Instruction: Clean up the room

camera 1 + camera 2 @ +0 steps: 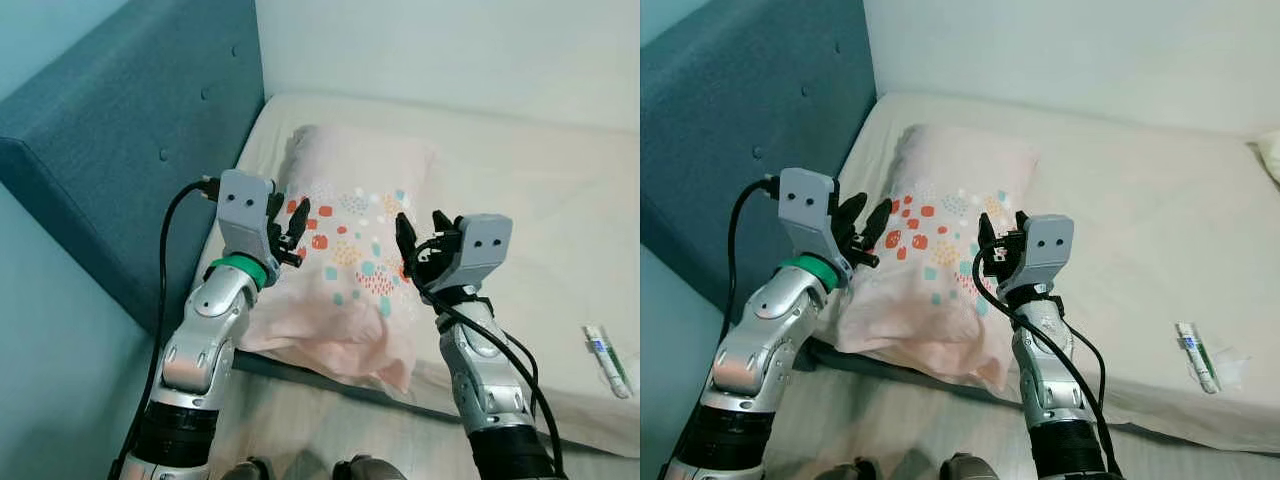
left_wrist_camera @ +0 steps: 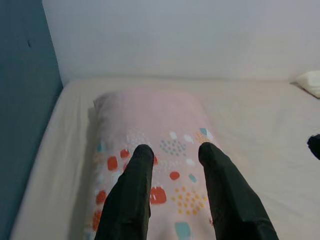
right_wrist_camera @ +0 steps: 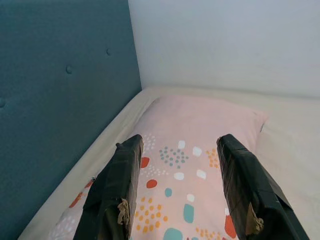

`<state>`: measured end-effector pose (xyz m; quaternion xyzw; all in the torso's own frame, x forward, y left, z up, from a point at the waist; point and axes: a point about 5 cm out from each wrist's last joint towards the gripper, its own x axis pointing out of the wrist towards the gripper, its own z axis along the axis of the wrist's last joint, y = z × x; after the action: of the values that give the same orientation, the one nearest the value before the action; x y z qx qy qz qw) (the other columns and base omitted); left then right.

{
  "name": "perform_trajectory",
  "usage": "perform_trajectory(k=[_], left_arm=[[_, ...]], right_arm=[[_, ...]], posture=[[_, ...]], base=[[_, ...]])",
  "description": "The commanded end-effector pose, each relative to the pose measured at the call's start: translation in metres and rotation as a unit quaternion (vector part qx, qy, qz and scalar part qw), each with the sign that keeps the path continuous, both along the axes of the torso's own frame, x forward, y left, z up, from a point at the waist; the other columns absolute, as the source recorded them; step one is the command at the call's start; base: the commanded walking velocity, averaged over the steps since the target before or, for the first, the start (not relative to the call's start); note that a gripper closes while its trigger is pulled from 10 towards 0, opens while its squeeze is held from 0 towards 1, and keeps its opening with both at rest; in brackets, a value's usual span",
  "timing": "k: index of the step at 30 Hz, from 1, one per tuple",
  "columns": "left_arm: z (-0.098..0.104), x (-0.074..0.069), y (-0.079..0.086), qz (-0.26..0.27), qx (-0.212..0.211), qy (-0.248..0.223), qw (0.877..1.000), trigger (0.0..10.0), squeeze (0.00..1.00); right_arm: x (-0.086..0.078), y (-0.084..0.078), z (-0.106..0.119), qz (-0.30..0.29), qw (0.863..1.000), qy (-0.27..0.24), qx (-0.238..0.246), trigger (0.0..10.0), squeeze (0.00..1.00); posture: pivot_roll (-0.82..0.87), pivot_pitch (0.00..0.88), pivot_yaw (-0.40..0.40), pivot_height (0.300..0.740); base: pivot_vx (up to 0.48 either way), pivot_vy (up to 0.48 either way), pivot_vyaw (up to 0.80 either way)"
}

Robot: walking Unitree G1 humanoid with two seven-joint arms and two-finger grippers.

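Left eye view: the pink pillow [image 1: 350, 270] with the colored dots lies on the bed [image 1: 540, 200], long axis running from the near bed edge back toward the wall, up alongside the blue headboard [image 1: 130, 130]. Its near end hangs a bit over the bed edge. The left claw [image 1: 288, 228] hovers over the pillow's headboard-side edge, fingers a little apart, holding nothing. The right claw [image 1: 420, 240] is over the opposite long edge, also parted and empty. So the pillow sits between the two, pretty much straddled.

Right eye view: same layout. There's also a small tube [image 1: 1196, 357] lying on the sheet well off to the robot's right, nowhere near either claw.

Left wrist view: looking down the two black fingers [image 2: 131, 195], there's a clear gap, and the pillow stretches away lengthwise ahead and below them.

Right wrist view: the fingers [image 3: 120, 190] are spread wide, pillow underneath and ahead, headboard off to one side.

My guess is the next move is a two-armed grab or nudge on the pillow. Both arms look about equally close, each lined up with its own long side.
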<state>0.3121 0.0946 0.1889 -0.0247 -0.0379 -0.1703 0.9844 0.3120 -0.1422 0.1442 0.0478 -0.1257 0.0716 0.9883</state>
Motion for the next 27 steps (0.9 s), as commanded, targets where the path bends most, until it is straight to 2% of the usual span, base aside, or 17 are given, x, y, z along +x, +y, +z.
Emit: perform_trajectory(k=[1, 6, 19, 27], left_arm=[[-0.0084, -0.0018, -0.0014, -0.007, -0.005, 0.023, 1.000, 10.0, 0.00], [-0.0090, -0.0025, -0.0024, -0.014, -0.022, 0.032, 0.999, 10.0, 0.00], [-0.0087, -0.0037, -0.0034, -0.018, -0.005, 0.019, 1.000, 10.0, 0.00], [-0.0075, -0.0041, -0.0038, -0.023, -0.008, 0.017, 1.000, 10.0, 0.00]], right_arm=[[-0.0026, 0.0001, -0.0058, 0.001, 1.000, 0.013, 0.003, 10.0, 0.00], [-0.0025, -0.0002, -0.0059, 0.001, 1.000, 0.014, 0.002, 10.0, 0.00], [-0.0025, 0.0005, -0.0069, 0.003, 1.000, 0.018, 0.009, 10.0, 0.00], [-0.0024, -0.0008, -0.0083, -0.001, 1.000, 0.024, 0.011, 10.0, 0.00]], posture=[[-0.09, 0.062, 0.046, 0.710], [-0.09, 0.064, 0.046, 0.710], [-0.09, 0.066, 0.048, 0.710], [-0.09, 0.066, 0.051, 0.710]], base=[[0.000, 0.000, 0.00], [0.000, 0.000, 0.00], [0.000, 0.000, 0.00], [0.000, -0.130, -0.76]])
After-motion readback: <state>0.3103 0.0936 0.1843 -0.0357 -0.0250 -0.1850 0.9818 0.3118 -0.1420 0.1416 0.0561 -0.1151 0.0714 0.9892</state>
